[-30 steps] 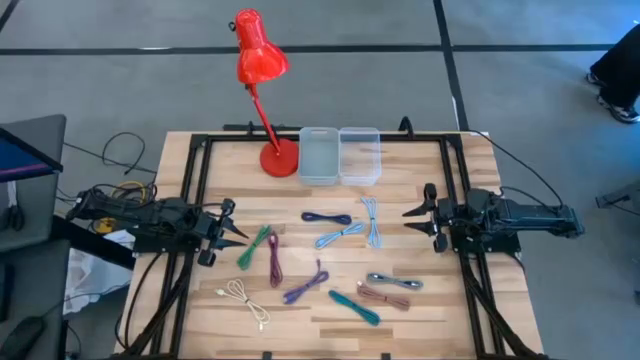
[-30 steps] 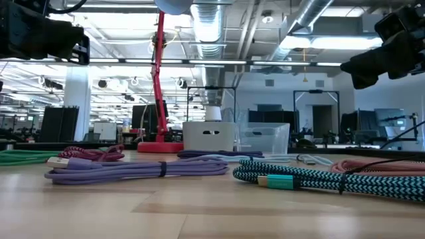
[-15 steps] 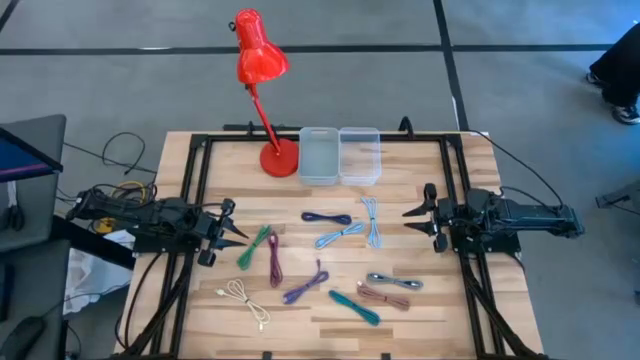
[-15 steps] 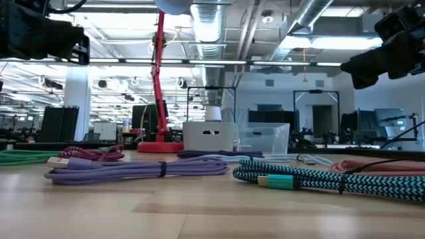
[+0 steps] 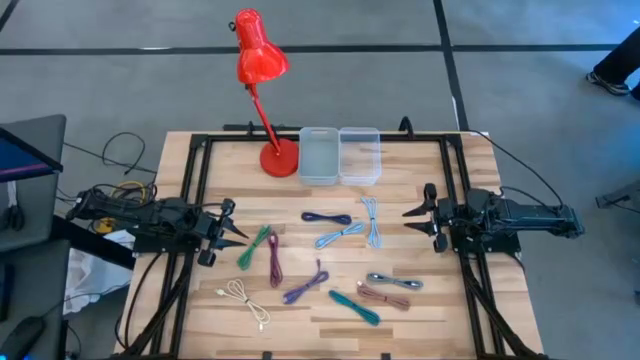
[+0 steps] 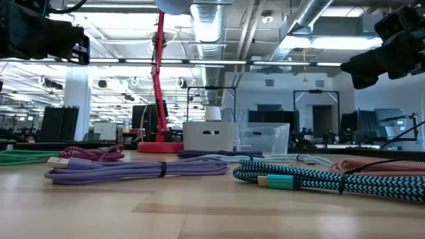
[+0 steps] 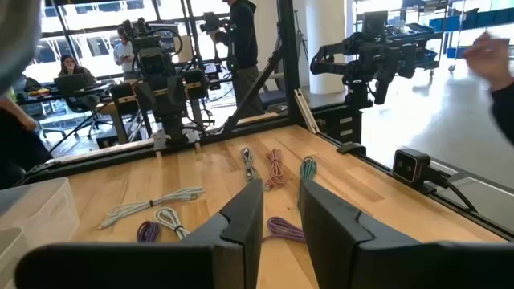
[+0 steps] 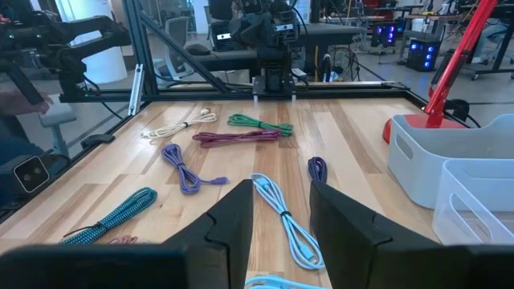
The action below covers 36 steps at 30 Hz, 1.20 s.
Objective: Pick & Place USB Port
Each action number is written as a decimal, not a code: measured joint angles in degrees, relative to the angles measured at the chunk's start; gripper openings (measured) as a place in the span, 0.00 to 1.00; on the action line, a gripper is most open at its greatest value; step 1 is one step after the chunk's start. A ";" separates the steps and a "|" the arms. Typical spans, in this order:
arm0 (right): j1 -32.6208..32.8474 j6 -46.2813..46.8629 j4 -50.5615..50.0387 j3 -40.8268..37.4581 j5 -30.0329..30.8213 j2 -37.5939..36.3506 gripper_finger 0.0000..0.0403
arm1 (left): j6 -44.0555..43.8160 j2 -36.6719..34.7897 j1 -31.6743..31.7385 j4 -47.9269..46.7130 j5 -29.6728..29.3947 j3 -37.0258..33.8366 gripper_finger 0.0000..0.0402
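In the middle of the counter [image 5: 420, 330] you've got the whole spread of bundled USB cables, none picked up yet, lying between the two arms and below the two clear bins [image 5: 340, 155] at the top centre of the high view.

Left claw [image 5: 222, 228] sits at the left edge, fingers spread a little with nothing between them. Right claw [image 5: 424, 215] mirrors it at the right edge, also parted and empty, pointing in toward the pile.

The relation that matters, I'd say: the pale blue cable [image 5: 372, 222] is just left of the right claw, so that arm is clearly the closer one. Its long axis runs top to bottom in the high view, roughly crosswise to the claw's reach, which should suit a pinch across its width. On the other side, the green cable [image 5: 254, 247] and the magenta cable [image 5: 274, 258] lie just right of the left claw, both running roughly top to bottom too.

Materials: braided, floppy cords folded into long thin bundles with a tie at the middle. The teal one [image 6: 312, 180] has a chunky woven pattern and a hard plug end. The bins are smooth translucent plastic with rounded corners; the counter is butcher-block wood.
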 joint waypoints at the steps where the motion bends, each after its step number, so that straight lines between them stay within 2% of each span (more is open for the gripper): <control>1: -0.01 0.00 0.00 0.00 0.01 0.00 0.29 | 0.01 0.00 0.02 0.00 -0.01 -0.01 0.21; 36: -0.02 0.00 0.02 0.02 0.00 0.00 0.29 | 0.15 0.00 0.00 1.31 0.00 -0.01 0.21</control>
